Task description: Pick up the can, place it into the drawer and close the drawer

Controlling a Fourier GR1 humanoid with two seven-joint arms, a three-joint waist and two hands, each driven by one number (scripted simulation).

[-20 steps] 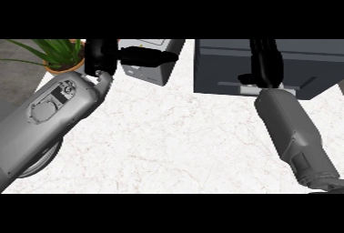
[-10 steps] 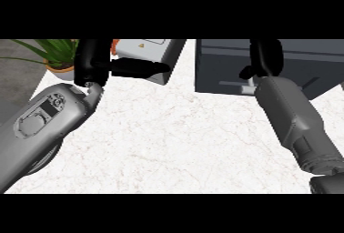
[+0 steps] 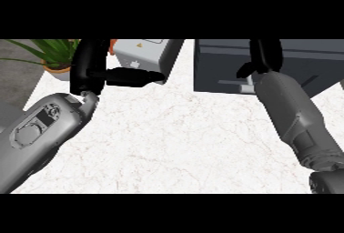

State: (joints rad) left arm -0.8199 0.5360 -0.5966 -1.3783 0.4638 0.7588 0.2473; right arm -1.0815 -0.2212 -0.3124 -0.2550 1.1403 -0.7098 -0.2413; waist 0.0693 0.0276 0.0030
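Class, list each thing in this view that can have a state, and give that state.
Dark grey drawer unit: open or shut cannot be told.
Black left hand: open, thumb out toward the light grey box.
Black right hand: up against the drawer unit.
Green potted plant: upright.

Single head view, steeply downward, close over the counter (image 3: 174, 136)

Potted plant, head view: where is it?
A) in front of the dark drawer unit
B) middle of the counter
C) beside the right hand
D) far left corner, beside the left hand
D: the potted plant stands at the counter's far left corner, next to the left hand; the dark drawer unit and the right hand are at the far right.
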